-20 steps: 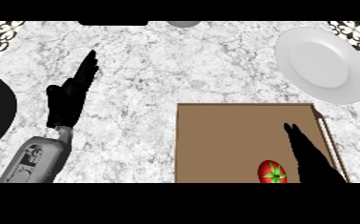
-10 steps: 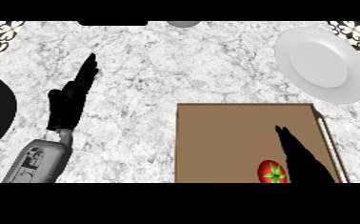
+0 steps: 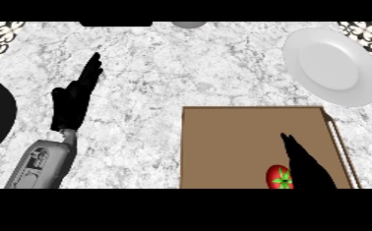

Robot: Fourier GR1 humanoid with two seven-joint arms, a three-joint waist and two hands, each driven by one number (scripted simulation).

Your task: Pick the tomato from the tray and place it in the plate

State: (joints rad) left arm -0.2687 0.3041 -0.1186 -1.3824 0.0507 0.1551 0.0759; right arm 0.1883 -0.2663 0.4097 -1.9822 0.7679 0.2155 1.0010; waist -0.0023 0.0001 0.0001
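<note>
The right robot hand comes in from the lower edge over the brown tray, its fingers straight and pointing up the view, open and holding nothing. The red tomato lies on the tray near its lower edge, just beside this hand on its left; whether they touch cannot be told. The left robot hand rests open above the marble worktop, fingers up, grey forearm behind it. The white plate sits beyond the tray's far right corner.
</note>
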